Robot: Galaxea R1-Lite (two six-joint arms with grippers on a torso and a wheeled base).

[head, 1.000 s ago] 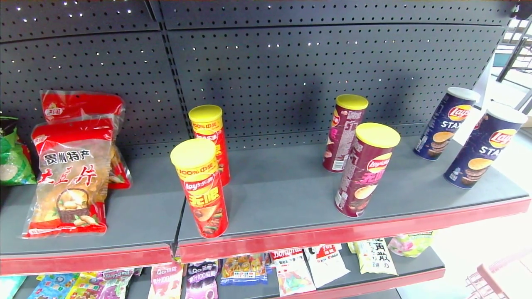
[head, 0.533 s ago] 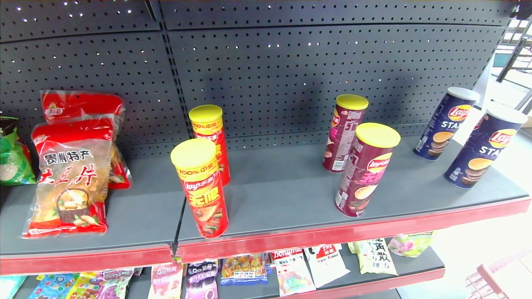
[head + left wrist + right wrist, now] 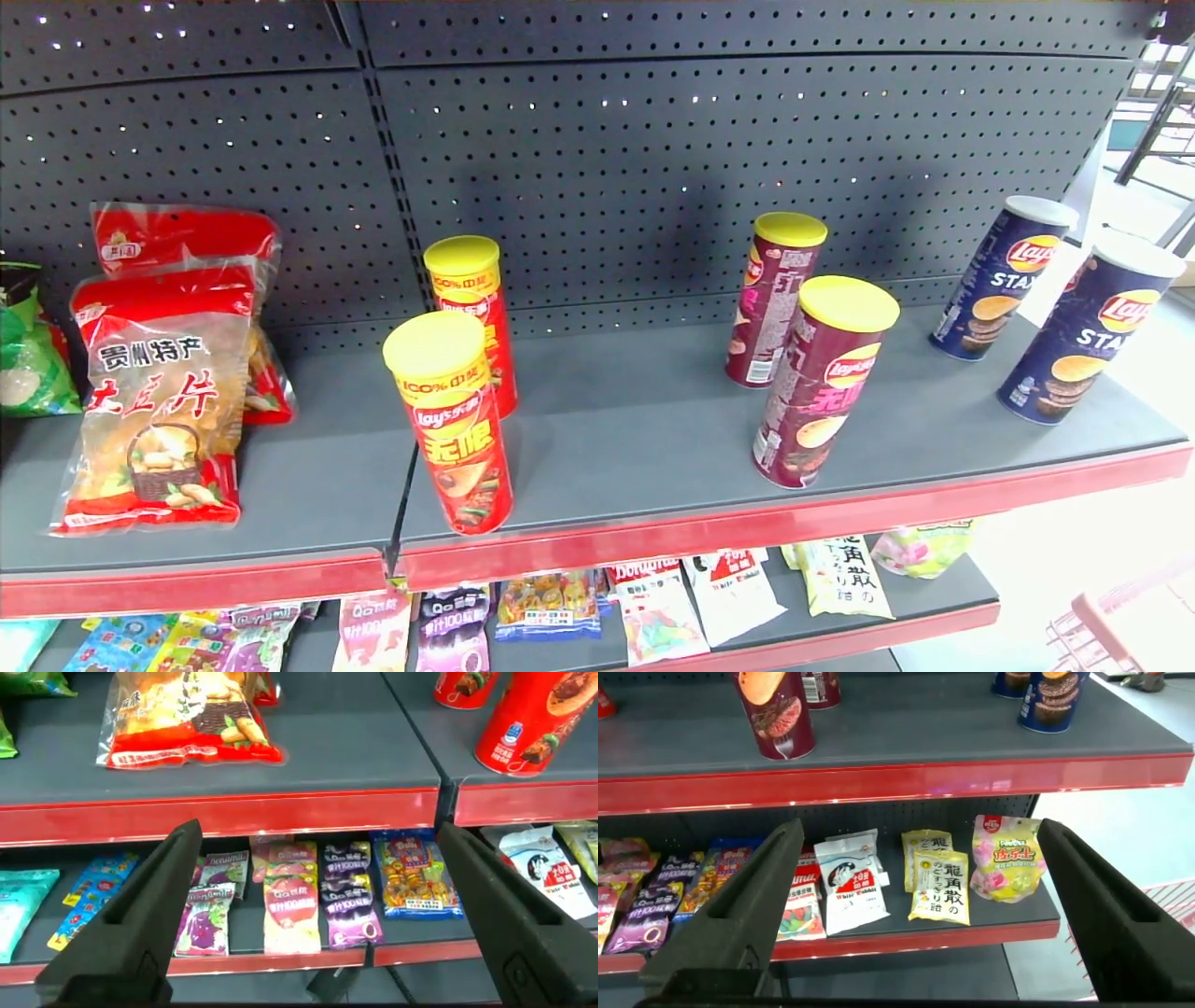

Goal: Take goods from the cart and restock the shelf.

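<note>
On the far left of the upper shelf [image 3: 635,439] a green bag [image 3: 28,355] leans at the edge. Beside it stand two red snack bags, the front one [image 3: 154,411] upright near the shelf's lip and the back one [image 3: 177,238] against the pegboard. Next come two red cans with yellow lids, one [image 3: 453,429] close to the front edge and one [image 3: 467,299] behind it. Well apart from them, across a bare stretch, stand two maroon cans, front [image 3: 822,383] and back [image 3: 773,299]. Then come two navy cans with white lids, [image 3: 1004,275] and [image 3: 1088,327], near the right end. Underneath, the lower shelf [image 3: 971,574] carries a row of small packets [image 3: 551,607] standing up. A corner of the cart [image 3: 1120,625] peeks in at the bottom right. The left gripper [image 3: 318,831] hangs in front of the shelving below the snack bags and red cans, its fingers spread wide with nothing between them. The right gripper [image 3: 920,826] hangs likewise below the maroon and navy cans, also spread and empty.
</note>
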